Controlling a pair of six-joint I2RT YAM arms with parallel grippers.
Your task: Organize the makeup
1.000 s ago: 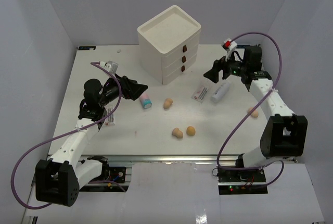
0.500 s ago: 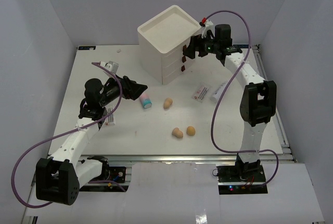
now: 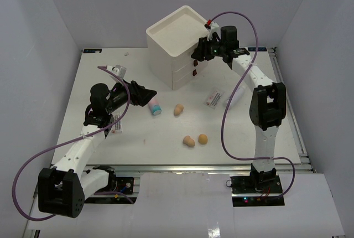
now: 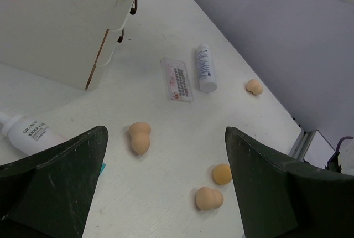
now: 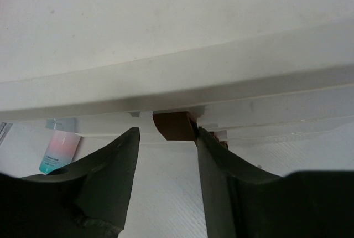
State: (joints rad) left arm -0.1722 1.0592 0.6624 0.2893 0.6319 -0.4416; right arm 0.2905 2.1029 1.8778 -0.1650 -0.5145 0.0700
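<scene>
The right arm has swung off the white bottle (image 3: 234,99) and up to the three-drawer box (image 3: 178,32), while the left arm has stayed where it was. The right hand (image 3: 198,55) now sits at the box's front face with its fingers (image 5: 113,163) half closed on either side of the top dark red handle (image 5: 174,125). One finger looks to be against the handle and a slim gap shows on the other side, so no firm grip is seen.

The left hand (image 3: 148,97) hangs wide and holds nothing, in front of the box's left corner and just above the pink tube (image 3: 155,106) with its teal cap.

All the makeup lies on the surface (image 3: 149,133) in front of the box:
- One tan sponge (image 3: 178,109) lies a little beyond the tube, and two more (image 3: 189,141) (image 3: 203,138) lie close together farther from the box.
- A fourth sponge (image 4: 254,87) lies out past the bottle; the top view hides it behind the right arm.
- A red-printed packet (image 3: 213,97) lies just beside the white bottle, off the box's right front corner.
- Another packet (image 3: 116,124) lies under the left arm, well away from the box.
</scene>
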